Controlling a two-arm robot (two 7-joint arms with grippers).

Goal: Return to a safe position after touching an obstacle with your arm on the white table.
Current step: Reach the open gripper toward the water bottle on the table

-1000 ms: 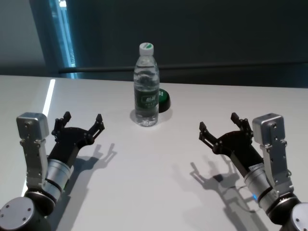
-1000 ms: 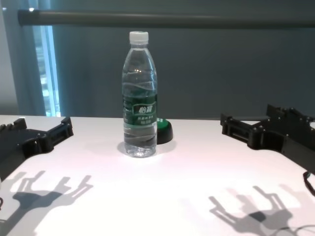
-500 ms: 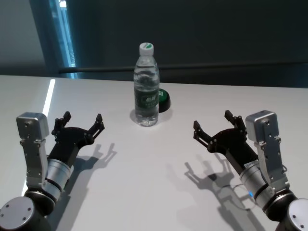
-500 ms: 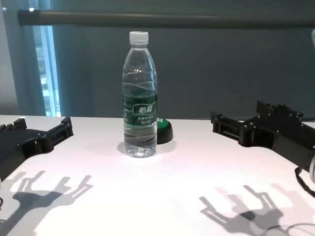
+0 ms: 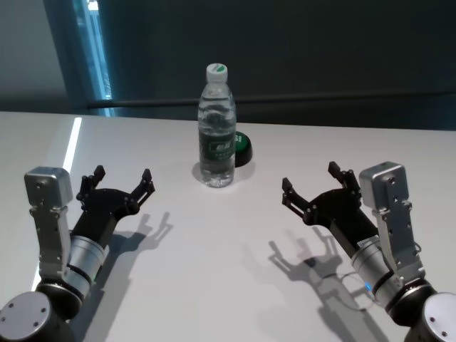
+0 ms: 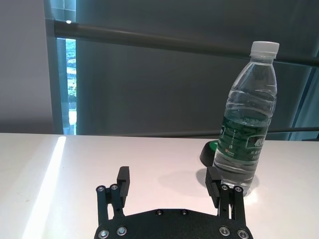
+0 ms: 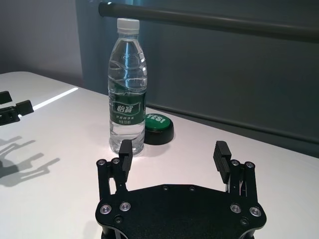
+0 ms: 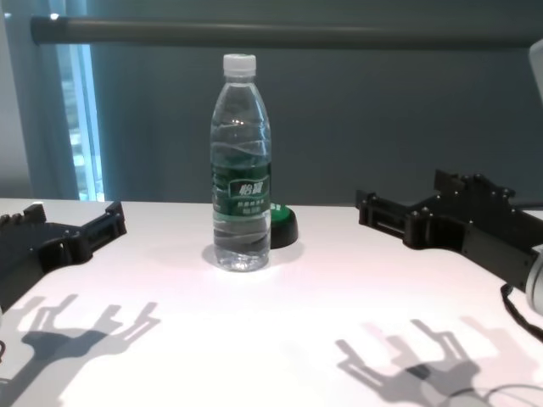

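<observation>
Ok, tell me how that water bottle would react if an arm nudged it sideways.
The water bottle is tall on a narrow base, so a push near its cap would probably tip it. It looks partly full, so likely fairly heavy and steadier against a low nudge. On the smooth white table it might slide; once toppled, its round body could roll.

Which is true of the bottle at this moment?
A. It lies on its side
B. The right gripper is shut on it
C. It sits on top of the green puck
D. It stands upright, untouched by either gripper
D: the bottle stands capped on the table, with the left gripper and right gripper both open and apart from it.
</observation>
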